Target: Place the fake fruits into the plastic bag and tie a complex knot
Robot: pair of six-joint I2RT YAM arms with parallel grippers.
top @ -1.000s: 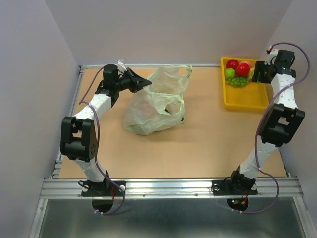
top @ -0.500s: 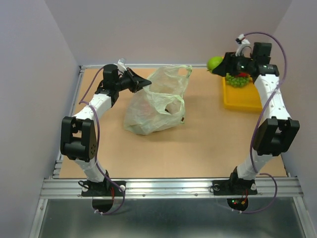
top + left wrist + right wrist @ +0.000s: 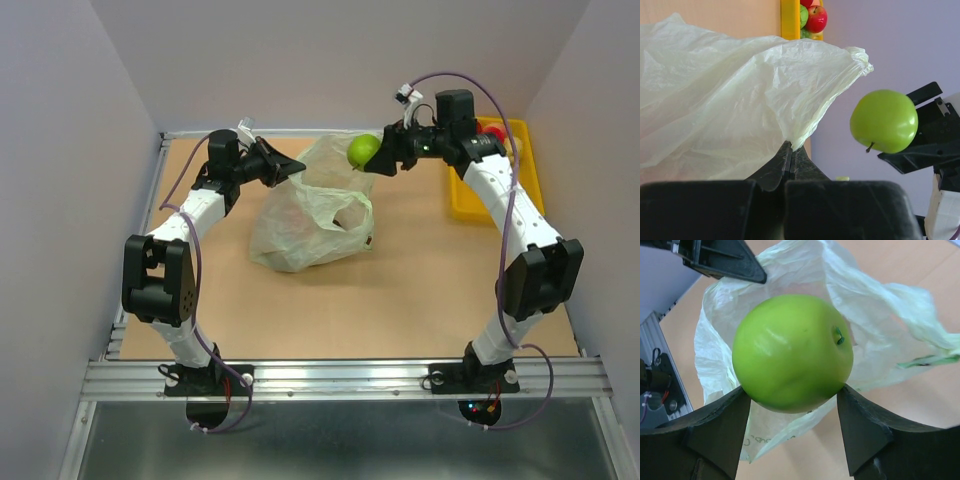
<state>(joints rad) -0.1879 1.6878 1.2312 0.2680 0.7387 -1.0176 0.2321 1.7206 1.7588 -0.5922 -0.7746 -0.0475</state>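
Observation:
The pale-green plastic bag (image 3: 315, 205) lies crumpled on the table at back centre. My left gripper (image 3: 298, 165) is shut on the bag's upper left rim and holds it raised; the pinch shows in the left wrist view (image 3: 790, 147). My right gripper (image 3: 372, 158) is shut on a green apple (image 3: 363, 150) and holds it in the air over the bag's far right edge. The apple fills the right wrist view (image 3: 792, 352), with the bag (image 3: 880, 315) below it. It also shows in the left wrist view (image 3: 884, 121). Red and green fruits (image 3: 810, 17) lie in the yellow tray.
The yellow tray (image 3: 495, 195) stands at the back right, mostly behind my right arm, with a red fruit (image 3: 490, 127) showing. A metal rail (image 3: 340, 375) runs along the near table edge. Grey walls close in the sides and back.
My right gripper has lifted the green apple out of the tray and swung left to above the bag. The left gripper and the bag have not moved.

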